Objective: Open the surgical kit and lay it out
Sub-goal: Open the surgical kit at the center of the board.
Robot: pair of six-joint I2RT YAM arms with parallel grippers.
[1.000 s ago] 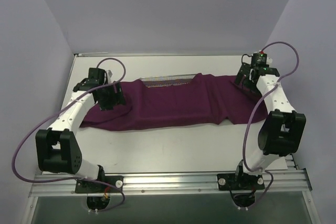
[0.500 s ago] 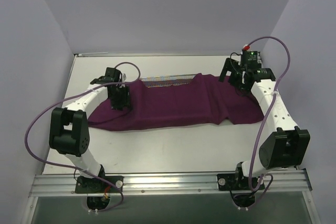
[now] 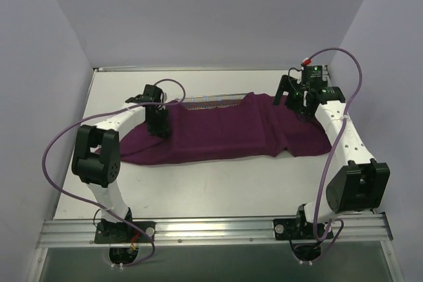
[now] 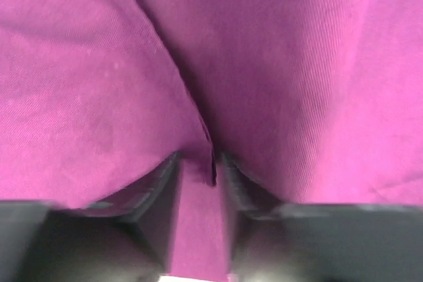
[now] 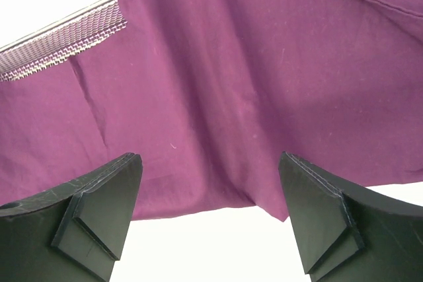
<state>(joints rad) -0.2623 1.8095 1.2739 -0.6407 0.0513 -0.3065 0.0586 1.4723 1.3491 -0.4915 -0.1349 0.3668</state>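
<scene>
Purple cloth wrap (image 3: pixel 218 133), left hand (image 4: pixel 198 173) moved inward and now pinching a fold, right hand (image 5: pixel 208 163) shifted left, spread wide

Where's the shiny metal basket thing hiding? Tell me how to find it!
Find the white table; a big purple cloth is spread across its far half. Along the cloth's far edge, left of the middle, a thin silvery strip peeks out: that's the tray. It's the only shiny wire-mesh thing, everything beside it being soft purple or plain white.
</scene>
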